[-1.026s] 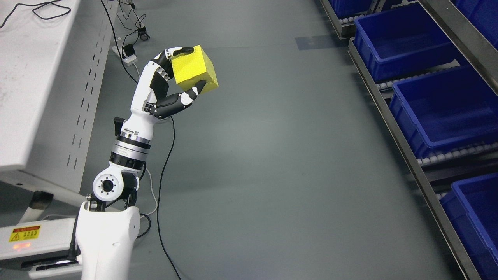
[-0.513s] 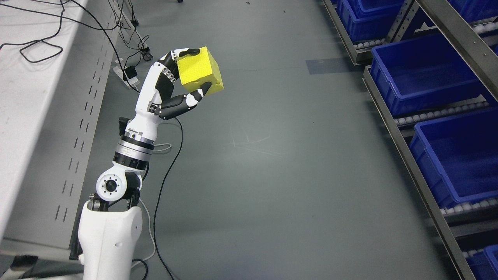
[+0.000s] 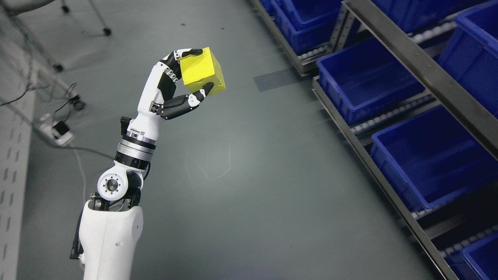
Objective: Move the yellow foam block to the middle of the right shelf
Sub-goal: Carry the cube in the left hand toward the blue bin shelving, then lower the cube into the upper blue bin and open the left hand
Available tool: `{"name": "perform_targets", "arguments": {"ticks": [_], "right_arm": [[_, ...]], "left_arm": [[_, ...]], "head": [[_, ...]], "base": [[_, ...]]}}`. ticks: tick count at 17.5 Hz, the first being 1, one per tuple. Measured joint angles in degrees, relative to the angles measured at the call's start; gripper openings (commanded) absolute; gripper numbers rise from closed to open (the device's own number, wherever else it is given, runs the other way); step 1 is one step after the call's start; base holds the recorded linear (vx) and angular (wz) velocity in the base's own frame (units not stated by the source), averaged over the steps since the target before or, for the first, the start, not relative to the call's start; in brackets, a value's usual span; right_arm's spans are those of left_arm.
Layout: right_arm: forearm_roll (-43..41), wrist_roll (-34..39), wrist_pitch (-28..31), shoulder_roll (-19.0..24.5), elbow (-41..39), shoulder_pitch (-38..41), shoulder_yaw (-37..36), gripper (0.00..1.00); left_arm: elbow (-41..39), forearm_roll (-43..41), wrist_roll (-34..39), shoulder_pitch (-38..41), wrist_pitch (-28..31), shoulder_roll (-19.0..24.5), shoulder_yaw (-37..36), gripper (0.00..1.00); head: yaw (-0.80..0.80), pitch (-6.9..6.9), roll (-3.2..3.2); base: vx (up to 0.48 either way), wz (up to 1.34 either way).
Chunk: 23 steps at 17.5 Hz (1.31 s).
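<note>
At the far left edge I am seeing the perforated grey side panel of the desk (image 3: 9, 186), with a white power strip (image 3: 58, 132) and tangled cables lying on the grey floor (image 3: 253, 186) just beside it. Chair legs on castors are showing at the top left.

My left arm is coming up from the lower left, white forearm shell at the bottom, wrist joint above it. The left hand (image 3: 177, 87) is gripping the yellow foam block (image 3: 201, 70): one black-and-white finger is lying over the block's top edge, the thumb is pressing its lower front corner, other fingers are sitting behind it. The block is being held in the air above the floor, slightly tilted, well apart from the shelf.

At the right, the shelf (image 3: 393, 54) with its grey metal rails is running diagonally. Blue plastic bins (image 3: 365, 77) are sitting on roller tracks at several levels, and the ones whose insides I can see are showing only bare blue bottoms.
</note>
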Motion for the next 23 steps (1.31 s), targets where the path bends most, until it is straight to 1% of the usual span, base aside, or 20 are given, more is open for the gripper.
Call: {"name": "perform_targets", "arguments": {"ticks": [10,14,18,20,23], "right_arm": [[0.0,0.0,0.0,0.0,0.0,0.04,0.0,1.0],[0.0,0.0,0.0,0.0,0.0,0.04,0.0,1.0],[0.0,0.0,0.04,0.0,0.0,0.03,0.0,1.0],[0.0,0.0,0.04,0.0,0.0,0.02,0.0,1.0],[0.0,0.0,0.08,0.0,0.0,0.02,0.0,1.0]], "left_arm": [[-0.01,0.07,-0.12,-0.25,0.16,-0.01,-1.24,0.43],[-0.97,0.09,-3.3,-1.42,0.35,-0.01,-2.07,0.43],[-2.18,0.13,-4.62,-4.8,-0.6,-0.01,-2.3,0.43],[-2.75,0.15,-4.78,-8.14,2.13,-0.01,-2.08,0.43],[-3.18,0.12,-4.85,-12.88,10.87,-0.01,-1.59,0.43]], "head": [[0.0,0.0,0.0],[0.0,0.0,0.0],[0.0,0.0,0.0],[0.0,0.01,0.0],[0.0,0.0,0.0]], "base": [[0.292,-1.13],[0.196,-0.82],[0.185,-0.58],[0.149,-0.41],[0.101,-0.27]]}}
